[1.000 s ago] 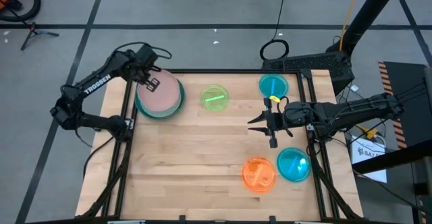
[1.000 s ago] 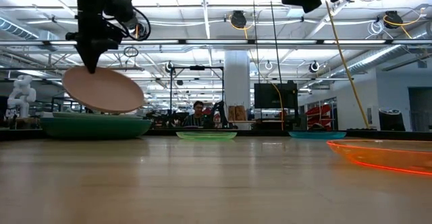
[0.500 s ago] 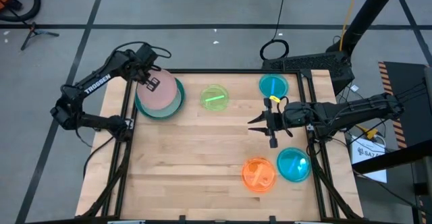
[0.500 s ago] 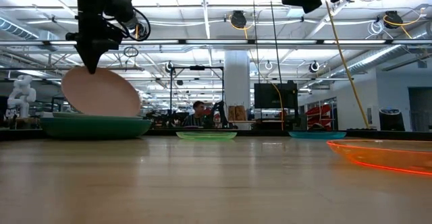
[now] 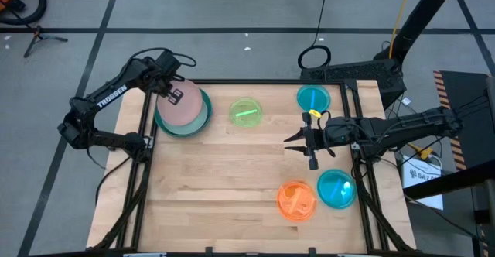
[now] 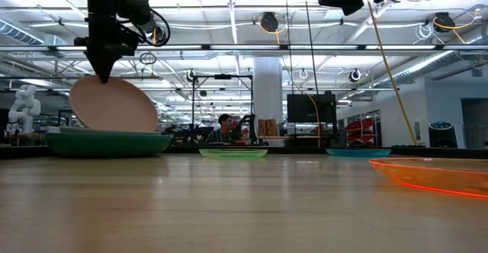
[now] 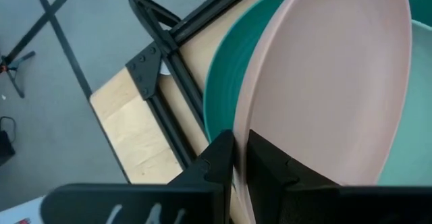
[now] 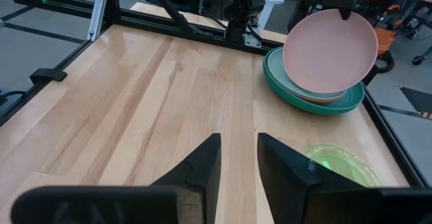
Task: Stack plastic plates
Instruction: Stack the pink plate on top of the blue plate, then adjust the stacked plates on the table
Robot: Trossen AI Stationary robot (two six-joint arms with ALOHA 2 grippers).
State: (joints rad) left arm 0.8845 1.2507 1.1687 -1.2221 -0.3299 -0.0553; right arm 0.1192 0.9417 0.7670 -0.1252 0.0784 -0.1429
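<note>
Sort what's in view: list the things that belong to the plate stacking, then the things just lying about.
Job:
pink plate, tilted in the left end effector
stack of larger plates under it
lime plate
orange plate
two blue plates

Just about:
cable coil on the floor
white humanoid figure in the room behind

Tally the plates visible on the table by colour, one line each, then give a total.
Pink plate, tilted, rim between the left gripper fingers: 1
Pale green plate under it: 1
Teal plate under it: 1
Lime plate: 1
Blue plates: 2
Orange plate: 1
Total clearly visible: 7; the stack may hide more.
</note>
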